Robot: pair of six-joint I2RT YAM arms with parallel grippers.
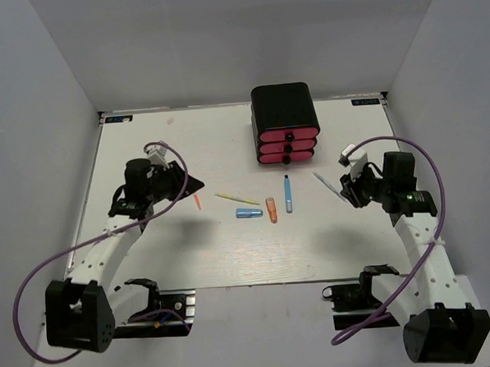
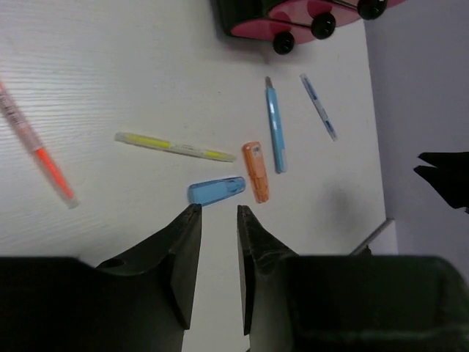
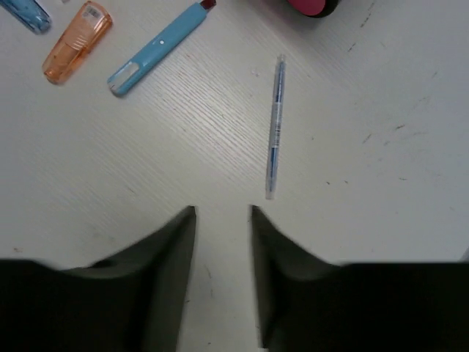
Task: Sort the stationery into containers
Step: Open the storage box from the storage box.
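Note:
The black cabinet (image 1: 283, 106) with three pink drawers (image 1: 288, 146) stands at the far middle, drawers shut. In front of it lie a pink-red stick (image 1: 197, 202), a yellow-green stick (image 1: 237, 199), a light-blue cylinder (image 1: 248, 214), an orange cylinder (image 1: 272, 210), a blue pen (image 1: 287, 193) and a grey-blue stick (image 1: 331, 185). My left gripper (image 2: 218, 209) is open and empty, above the table short of the light-blue cylinder (image 2: 216, 190). My right gripper (image 3: 223, 210) is open and empty, just short of the grey-blue stick (image 3: 275, 125).
The white table (image 1: 150, 246) is walled by grey panels on the left, right and back. Purple cables loop from both arms. The left gripper (image 1: 194, 184) hovers beside the pink-red stick; the right gripper (image 1: 345, 192) is right of the pieces.

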